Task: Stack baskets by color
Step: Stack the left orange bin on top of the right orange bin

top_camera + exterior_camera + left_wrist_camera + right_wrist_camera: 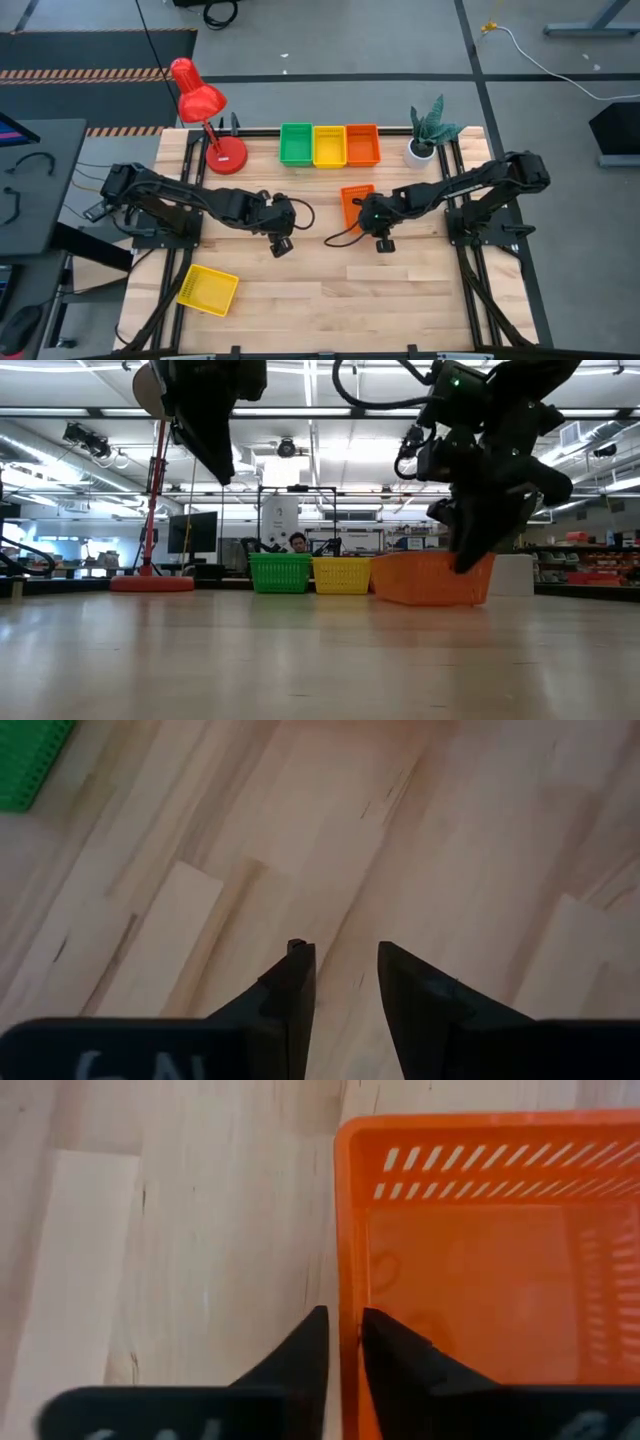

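Observation:
A lone orange basket stands on its bottom on the table, right of centre. My right gripper comes at it from above, slanting down. One finger is inside and one outside the basket's side wall, with a thin gap on each side. My left gripper hangs open above bare wood left of centre. A green basket, a yellow basket and another orange basket stand in a row at the far edge. A second yellow basket lies near the front left.
A red desk lamp stands at the far left. A white plant pot stands at the far right, beside the row. The near half of the table is bare wood except for the yellow basket. A person shows in the room behind the table.

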Motion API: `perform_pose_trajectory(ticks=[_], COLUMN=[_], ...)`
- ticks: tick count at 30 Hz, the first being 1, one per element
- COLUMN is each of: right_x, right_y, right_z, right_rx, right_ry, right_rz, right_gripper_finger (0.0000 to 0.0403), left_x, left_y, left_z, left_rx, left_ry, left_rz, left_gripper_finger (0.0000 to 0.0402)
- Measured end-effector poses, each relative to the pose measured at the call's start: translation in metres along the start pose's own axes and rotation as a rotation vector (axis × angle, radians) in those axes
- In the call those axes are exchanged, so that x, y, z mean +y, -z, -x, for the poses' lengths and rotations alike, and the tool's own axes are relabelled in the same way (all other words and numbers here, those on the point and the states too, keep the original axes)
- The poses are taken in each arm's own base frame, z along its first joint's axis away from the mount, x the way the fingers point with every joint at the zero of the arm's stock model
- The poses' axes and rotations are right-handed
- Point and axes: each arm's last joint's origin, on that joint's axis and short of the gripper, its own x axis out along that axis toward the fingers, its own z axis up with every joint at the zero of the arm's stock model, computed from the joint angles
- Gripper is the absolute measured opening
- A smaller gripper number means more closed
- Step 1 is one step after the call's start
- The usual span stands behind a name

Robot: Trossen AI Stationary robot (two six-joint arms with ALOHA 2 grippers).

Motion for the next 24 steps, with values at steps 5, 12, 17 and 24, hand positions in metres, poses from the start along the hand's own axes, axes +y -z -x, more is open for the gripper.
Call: perform_pose_trajectory(ticks=[5, 12, 17, 24], right_x=[0.001, -0.016, -0.058, -0.135], right_y=[-0.005, -0.037, -0.041, -0.023], right_z=[0.013, 0.087, 0.127, 0.114], right_rx=[-0.051, -0.214, -0.265, -0.176], right_ry=[0.017, 0.225, 0.407, 0.427], right_rz=[0.013, 0.081, 0.136, 0.139], right_gripper_finger=[0.0013, 0.001, 0.001, 0.001], left_x=[0.002, 0.004, -0.001, -0.002], left_y=[0.002, 0.017, 0.021, 0.022], left_z=[0.006, 0.025, 0.036, 0.037], left_rx=[0.002, 0.011, -0.111, -0.185], left_ry=[0.0, -0.069, -0.132, -0.186], left_rz=[0.01, 0.077, 0.144, 0.209], left_gripper_finger=[0.0117, 0.0117, 0.0117, 0.0117])
